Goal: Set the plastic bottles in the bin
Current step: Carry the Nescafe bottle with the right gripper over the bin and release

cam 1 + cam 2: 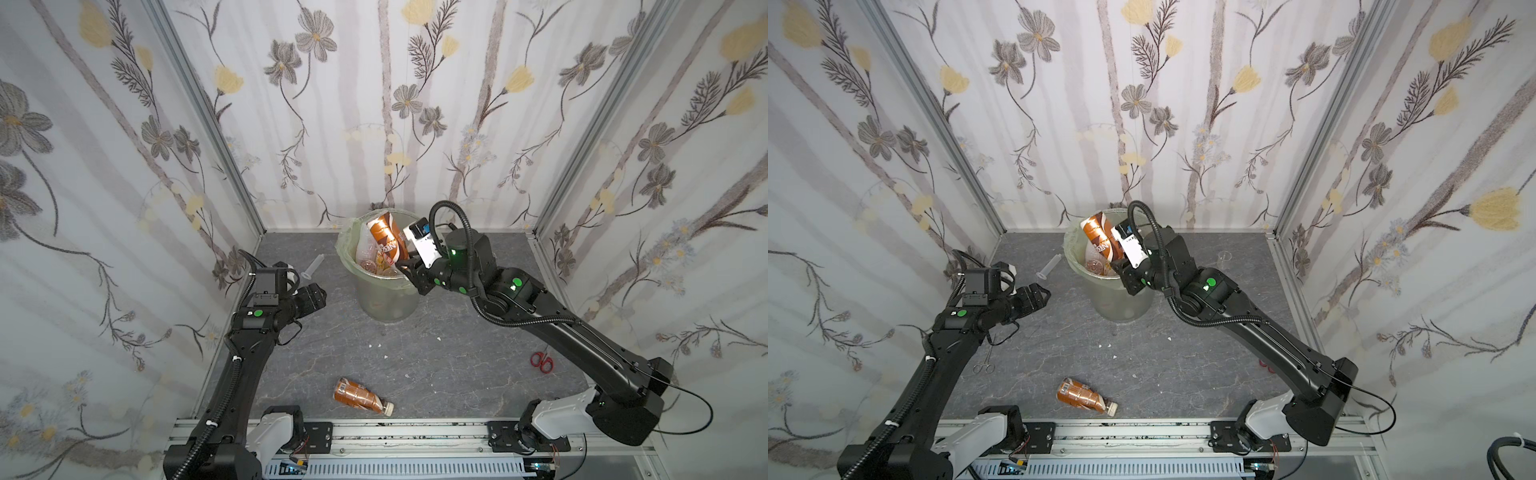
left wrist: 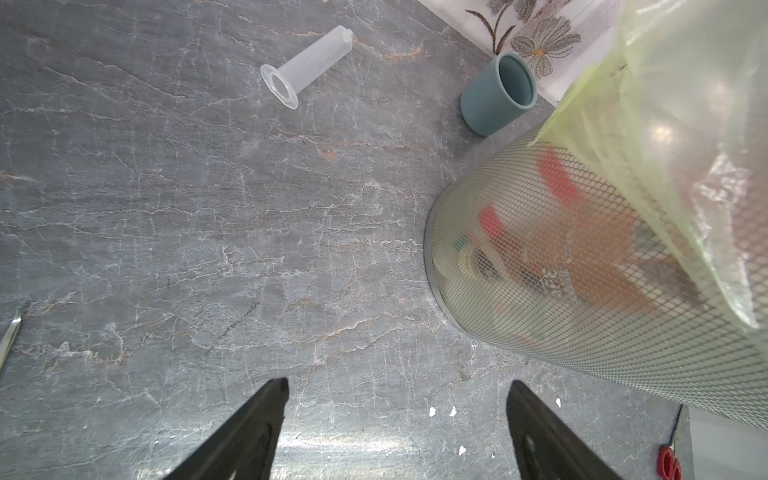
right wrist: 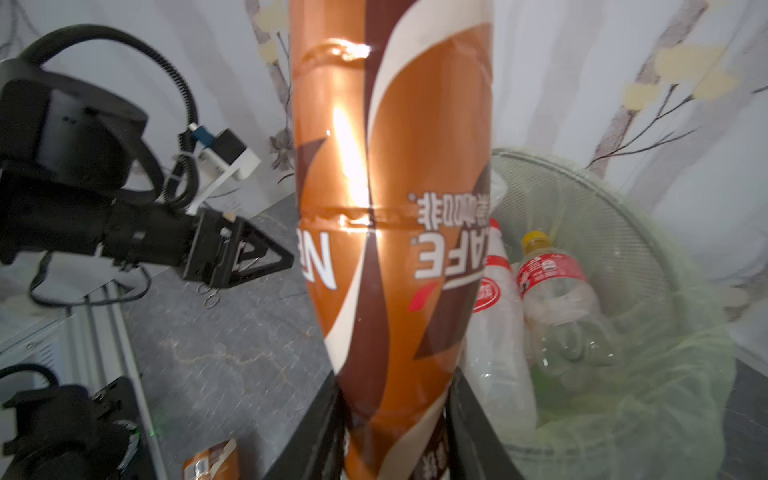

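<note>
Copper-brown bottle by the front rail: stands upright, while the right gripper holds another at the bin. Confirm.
Not quite: the copper-brown bottle by the front rail lies on its side, as both top views show. The right gripper does hold another copper-brown bottle at the bin.

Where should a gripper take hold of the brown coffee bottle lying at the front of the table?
Across its middle, straight down from above. The brown bottle lies on its side with nothing touching it, so jaws set across its length should straddle the round body.
</note>
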Controlling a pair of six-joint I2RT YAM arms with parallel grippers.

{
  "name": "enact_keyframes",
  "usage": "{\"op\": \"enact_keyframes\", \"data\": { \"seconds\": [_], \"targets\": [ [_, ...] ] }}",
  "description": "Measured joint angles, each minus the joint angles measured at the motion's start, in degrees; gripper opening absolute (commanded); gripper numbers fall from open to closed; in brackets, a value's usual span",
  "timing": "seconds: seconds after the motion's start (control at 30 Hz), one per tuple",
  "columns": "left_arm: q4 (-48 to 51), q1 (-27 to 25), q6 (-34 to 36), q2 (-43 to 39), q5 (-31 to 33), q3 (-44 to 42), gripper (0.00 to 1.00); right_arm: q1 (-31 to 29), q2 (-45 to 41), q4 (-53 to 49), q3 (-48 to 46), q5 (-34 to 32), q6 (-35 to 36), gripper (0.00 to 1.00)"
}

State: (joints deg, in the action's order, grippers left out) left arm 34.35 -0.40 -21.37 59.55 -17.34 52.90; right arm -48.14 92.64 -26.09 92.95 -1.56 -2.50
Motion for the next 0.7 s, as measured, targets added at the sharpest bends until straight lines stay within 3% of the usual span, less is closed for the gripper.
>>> {"op": "enact_keyframes", "data": {
  "seconds": [0.33,0.7],
  "targets": [
    [-0.2,0.02,-0.02,-2.25,-1.55,-0.9,0.86,5.92,16.09,-8.0,16.81,-5.22,1.73,0.34],
    [-0.22,0.02,0.0,-1.44,-1.84,-1.05,0.85,6.16,19.15,-13.64,19.34,-4.33,1.49,0.37]
  ]
}}
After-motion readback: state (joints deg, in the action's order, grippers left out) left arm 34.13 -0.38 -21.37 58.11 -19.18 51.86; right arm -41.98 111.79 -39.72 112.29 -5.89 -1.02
